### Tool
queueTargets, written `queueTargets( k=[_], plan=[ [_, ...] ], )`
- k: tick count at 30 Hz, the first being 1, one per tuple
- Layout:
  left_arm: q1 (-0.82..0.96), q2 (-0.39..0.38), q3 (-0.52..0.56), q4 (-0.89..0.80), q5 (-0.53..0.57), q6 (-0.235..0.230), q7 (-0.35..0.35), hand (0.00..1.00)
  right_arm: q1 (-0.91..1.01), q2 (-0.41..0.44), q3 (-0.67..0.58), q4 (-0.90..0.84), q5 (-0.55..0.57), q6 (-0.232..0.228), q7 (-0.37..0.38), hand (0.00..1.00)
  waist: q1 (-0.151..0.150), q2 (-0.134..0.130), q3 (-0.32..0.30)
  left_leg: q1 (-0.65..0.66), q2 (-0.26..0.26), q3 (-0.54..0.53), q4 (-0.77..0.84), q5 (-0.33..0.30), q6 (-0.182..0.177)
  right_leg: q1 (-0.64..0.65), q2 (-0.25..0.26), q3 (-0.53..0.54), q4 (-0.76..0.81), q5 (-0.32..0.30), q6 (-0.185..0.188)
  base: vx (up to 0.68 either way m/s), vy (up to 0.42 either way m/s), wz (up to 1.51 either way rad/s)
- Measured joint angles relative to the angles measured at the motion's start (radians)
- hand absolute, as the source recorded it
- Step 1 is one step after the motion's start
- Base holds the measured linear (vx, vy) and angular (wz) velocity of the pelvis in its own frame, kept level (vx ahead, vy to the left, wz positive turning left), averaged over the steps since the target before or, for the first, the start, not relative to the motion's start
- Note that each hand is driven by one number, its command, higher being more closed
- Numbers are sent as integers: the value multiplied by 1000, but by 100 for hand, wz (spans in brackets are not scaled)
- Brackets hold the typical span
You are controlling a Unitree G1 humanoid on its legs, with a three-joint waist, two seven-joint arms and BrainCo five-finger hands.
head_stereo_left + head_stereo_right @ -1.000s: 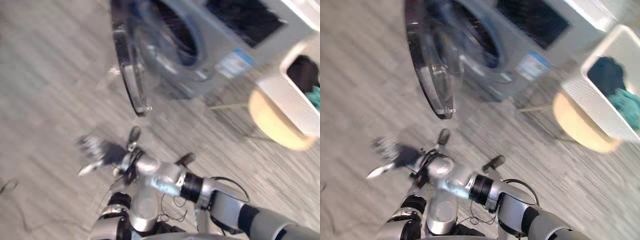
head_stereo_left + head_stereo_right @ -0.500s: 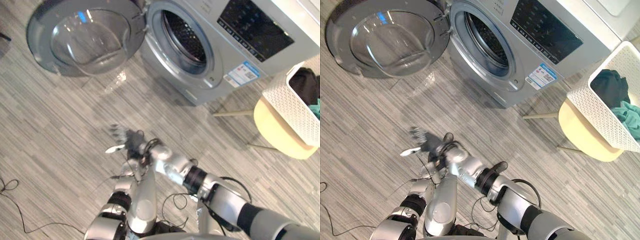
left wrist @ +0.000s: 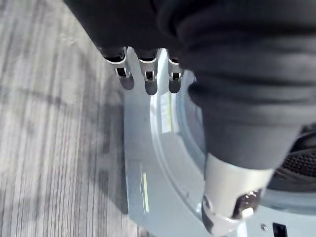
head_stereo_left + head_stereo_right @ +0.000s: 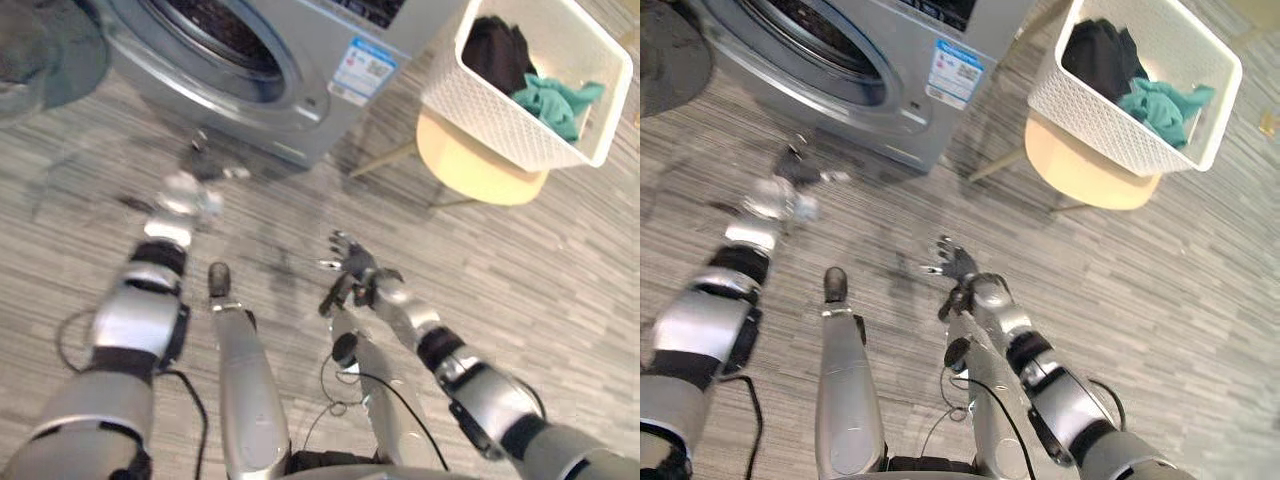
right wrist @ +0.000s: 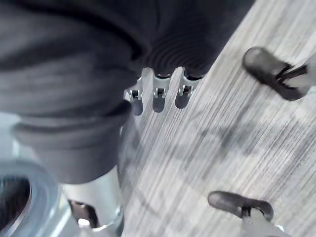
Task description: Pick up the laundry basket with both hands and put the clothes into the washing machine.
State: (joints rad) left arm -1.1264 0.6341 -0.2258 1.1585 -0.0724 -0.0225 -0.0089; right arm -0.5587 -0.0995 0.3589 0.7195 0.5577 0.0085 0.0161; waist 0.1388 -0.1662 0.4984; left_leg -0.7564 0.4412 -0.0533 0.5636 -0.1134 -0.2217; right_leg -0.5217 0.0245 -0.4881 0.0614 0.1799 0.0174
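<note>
The white laundry basket [image 4: 1092,122] stands tilted on a round yellow stool [image 4: 1090,175] at the upper right. It holds a dark garment [image 4: 1098,55] and a teal one [image 4: 1162,100]. The washing machine [image 4: 300,70] is at the upper left, its drum opening [image 4: 215,30] uncovered. My left hand [image 4: 200,165] is stretched out low before the machine's front with straight fingers [image 3: 146,79], holding nothing. My right hand [image 4: 955,262] hovers open over the floor in the middle, well short of the stool, and its fingers [image 5: 158,96] are empty too.
The washer's round door [image 4: 40,50] hangs wide open at the far left. The stool's thin legs [image 4: 385,160] splay out toward the machine. Grey wood-plank floor [image 4: 560,290] stretches away between me and the basket.
The whole picture has swung toward the basket, so the camera moved. My hands were close together before me and have parted: the left toward the washer, the right out to the right.
</note>
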Motion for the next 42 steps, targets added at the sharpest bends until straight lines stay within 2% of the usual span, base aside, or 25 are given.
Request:
queueTargets(
  k=[4,7,12,17,19,21,26,31,35,37,39,41,42],
  plan=[
    [-87,115,29,-18,106,18,-64,0,167,-13,-193,-160,0,-3,10,0,-19,-24,7,-114,31,-15,55,-22,-2,-63,39,9,-59,26,31,10,35,-36],
    [-99,127,105,-65,167,19,-62,0,280,-13,-339,-186,-1,-10,10,0,-30,-25,7,-193,32,-42,73,-23,-3,-110,48,-9,-69,43,13,46,32,-4],
    [-98,166,211,-106,246,18,-29,0,391,4,-457,-132,-11,-30,10,0,-45,-25,6,-279,30,-68,86,-26,-1,-170,51,-29,-70,46,10,57,49,-1],
    [-45,233,302,-113,326,16,-40,0,440,15,-503,-98,-10,-27,23,0,-44,-25,6,-315,42,-78,108,-45,-2,-187,65,-30,-82,46,10,50,48,-10],
    [-11,265,338,-118,364,16,-73,0,462,12,-517,-101,-10,-22,36,0,-44,-25,6,-318,43,-78,110,-51,-2,-189,66,-28,-84,45,10,69,59,-3],
    [-3,263,342,-144,380,16,-93,0,464,12,-514,-111,-9,-20,52,0,-43,-26,6,-326,44,-80,110,-53,-2,-193,67,-27,-84,45,10,67,63,-2],
    [-3,267,395,-211,441,33,-64,0,464,13,-513,-124,2,-28,55,0,-45,-27,5,-349,52,-82,114,-55,-2,-214,75,-20,-84,45,10,63,49,-7],
    [-2,283,396,-224,480,61,-31,0,466,13,-513,-105,1,-22,55,0,-42,-28,5,-348,62,-82,113,-56,-3,-213,83,-10,-83,45,10,65,37,-3],
    [-2,259,394,-226,475,63,-29,0,466,13,-519,-62,0,-16,57,0,-42,-27,5,-335,62,-81,116,-55,-3,-202,83,-6,-80,45,10,64,52,2],
    [11,214,394,-224,469,65,-30,0,463,13,-537,-30,-1,1,61,0,-38,-27,5,-307,62,-77,117,-55,-3,-184,80,3,-69,45,9,73,69,9],
    [53,132,394,-220,435,70,-35,0,458,13,-600,13,-19,9,76,0,-39,-27,5,-241,62,-61,116,-57,-3,-143,72,49,-37,37,1,78,105,13],
    [105,78,394,-223,394,67,-42,0,450,10,-675,35,-51,22,76,0,-40,-27,5,-182,60,-32,120,-67,3,-120,53,69,6,6,-21,71,113,2],
    [165,47,395,-224,339,63,-56,0,436,0,-736,54,-81,34,75,0,-41,-25,6,-125,54,-1,127,-81,8,-108,34,94,63,-26,-15,63,145,-19]
  ],
)
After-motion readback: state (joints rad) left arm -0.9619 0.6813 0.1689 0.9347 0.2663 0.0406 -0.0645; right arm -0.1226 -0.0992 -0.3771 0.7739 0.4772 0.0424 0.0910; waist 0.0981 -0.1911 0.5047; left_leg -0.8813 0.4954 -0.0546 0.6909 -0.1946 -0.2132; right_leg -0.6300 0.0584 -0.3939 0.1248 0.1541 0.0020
